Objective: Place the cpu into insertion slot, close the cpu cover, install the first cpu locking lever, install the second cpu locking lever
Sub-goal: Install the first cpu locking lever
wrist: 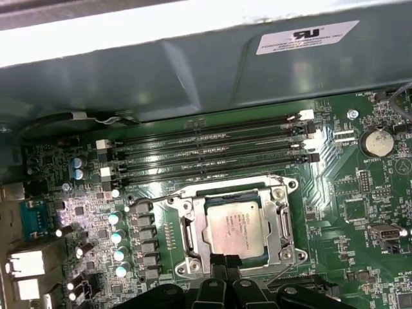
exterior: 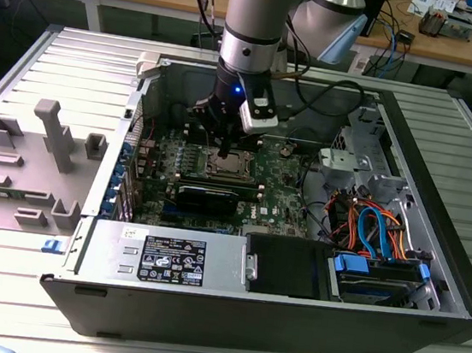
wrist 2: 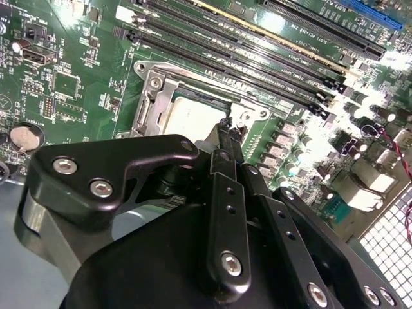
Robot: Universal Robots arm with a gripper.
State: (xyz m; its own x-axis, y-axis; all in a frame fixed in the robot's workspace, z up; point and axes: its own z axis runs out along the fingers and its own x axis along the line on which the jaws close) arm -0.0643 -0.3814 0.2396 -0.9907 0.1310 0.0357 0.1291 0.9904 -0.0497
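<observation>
An open computer case [exterior: 311, 263] lies on its side on a ribbed metal worktop [exterior: 51, 68], and the arm reaches down into it so that the black hand [exterior: 223, 149] hangs right over the processor socket on the green motherboard [exterior: 282, 186]. In the first wrist view the cpu [wrist: 235, 226] sits flat inside the insertion slot [wrist: 187, 222], its silvery-tan top facing up, and the cpu cover [wrist: 281, 222] appears to lie closed around it as a silvery-grey frame, though from this angle I cannot be sure it is fully down. The fingertips [wrist: 219, 261] show together at the socket's near edge in the first wrist view, and in the second wrist view the two fingers [wrist 2: 226, 138] meet with no gap visible, pressed to a thin point at the edge of the cover [wrist 2: 154, 96]; whether they pinch a lever wire there is hard to make out. The long black memory slots [wrist: 206, 151] run just beside the socket, on the side toward the case wall. A round coin battery [wrist: 376, 141] sits on the board well apart from the socket. On the exterior view's left a grey fixture [exterior: 22, 163] with upright posts rests on the worktop beside the case, and coloured cables [exterior: 367, 227] bunch inside the case on the exterior view's right.
</observation>
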